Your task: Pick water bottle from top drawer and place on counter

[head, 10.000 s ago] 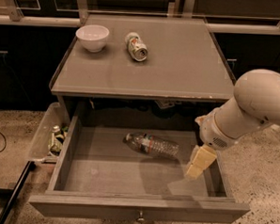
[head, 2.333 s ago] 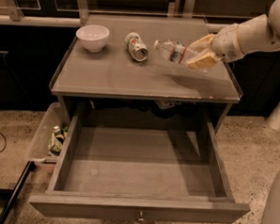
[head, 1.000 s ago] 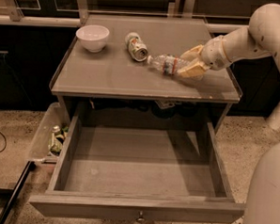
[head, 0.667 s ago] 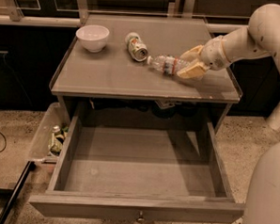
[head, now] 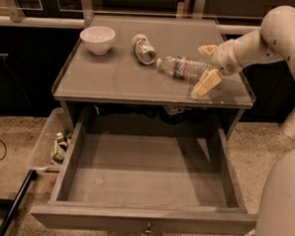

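The water bottle (head: 182, 67) lies on its side on the counter (head: 114, 81), right of centre, with its white cap pointing left. My gripper (head: 206, 67) is at the bottle's base end on the counter's right side. It is open, with one cream finger behind the bottle and one in front, spread apart from it. The top drawer (head: 142, 220) is pulled fully out below the counter and its inside is bare.
A white bowl (head: 97, 39) stands at the counter's back left. A green-and-white can (head: 143, 49) lies near the back centre, just left of the bottle's cap. A clear plastic bin with scraps (head: 54, 146) sits on the floor left of the drawer.
The bottle went from the drawer up onto the counter. In the last second my fingers have spread apart, letting go of the bottle, which now rests on the counter.
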Controlling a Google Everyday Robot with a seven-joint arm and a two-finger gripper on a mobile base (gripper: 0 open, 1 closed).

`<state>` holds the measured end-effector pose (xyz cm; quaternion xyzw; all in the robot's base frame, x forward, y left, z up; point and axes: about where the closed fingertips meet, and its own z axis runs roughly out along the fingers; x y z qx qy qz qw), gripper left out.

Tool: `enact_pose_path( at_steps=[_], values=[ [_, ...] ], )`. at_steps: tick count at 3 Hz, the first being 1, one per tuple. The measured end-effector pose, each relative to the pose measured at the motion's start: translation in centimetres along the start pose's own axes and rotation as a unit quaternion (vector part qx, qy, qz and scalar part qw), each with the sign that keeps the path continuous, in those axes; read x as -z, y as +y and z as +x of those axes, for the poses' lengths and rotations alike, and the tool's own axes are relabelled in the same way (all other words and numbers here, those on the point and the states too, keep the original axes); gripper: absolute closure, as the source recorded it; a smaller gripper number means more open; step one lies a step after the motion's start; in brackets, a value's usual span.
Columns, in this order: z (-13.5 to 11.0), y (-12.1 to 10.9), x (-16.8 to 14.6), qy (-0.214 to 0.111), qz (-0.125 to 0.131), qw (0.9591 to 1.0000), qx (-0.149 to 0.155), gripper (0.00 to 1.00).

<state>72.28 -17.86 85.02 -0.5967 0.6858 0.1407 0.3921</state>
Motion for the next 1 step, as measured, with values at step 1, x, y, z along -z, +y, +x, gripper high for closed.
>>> enact_pose_path(
  at_steps=[1],
  values=[
    [0.00,0.00,0.00,0.000,0.000,1.0000,0.000,0.00]
  ],
)
